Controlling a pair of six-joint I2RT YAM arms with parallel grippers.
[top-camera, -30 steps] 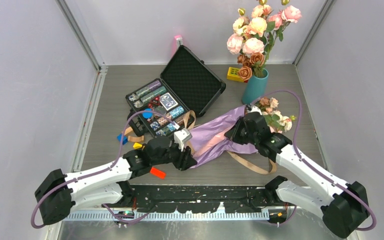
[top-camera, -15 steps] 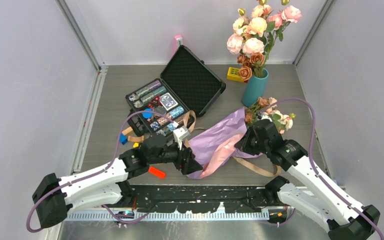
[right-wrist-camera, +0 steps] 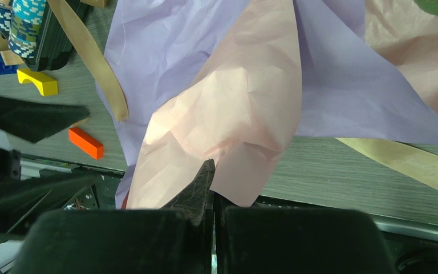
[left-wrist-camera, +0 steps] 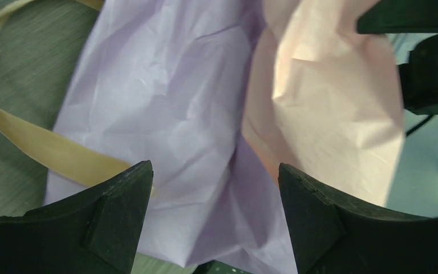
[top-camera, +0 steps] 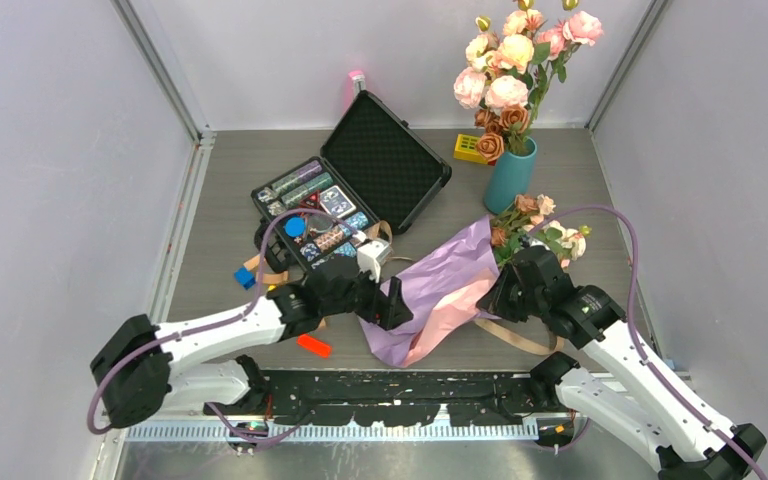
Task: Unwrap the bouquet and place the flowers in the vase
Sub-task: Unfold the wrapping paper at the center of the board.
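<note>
Bare room: the grey tabletop [top-camera: 210, 200] lies open along the left wall and into the back left corner. An open black hard case of poker chips [top-camera: 385, 165] blocks the centre back. The tall teal-blue vase [top-camera: 510, 175] stands back right, its mouth crowded with large pink-cream roses [top-camera: 508, 92]. A yellow block [top-camera: 468, 148] sits just beside it. A narrow bare strip runs between vase and right wall. Crinkled lilac-and-pink paper [top-camera: 440, 285] and loose tan ribbon [top-camera: 510, 340] cover the middle. A small blue block [top-camera: 246, 277] and an orange block [top-camera: 313, 346] litter the near left.
</note>
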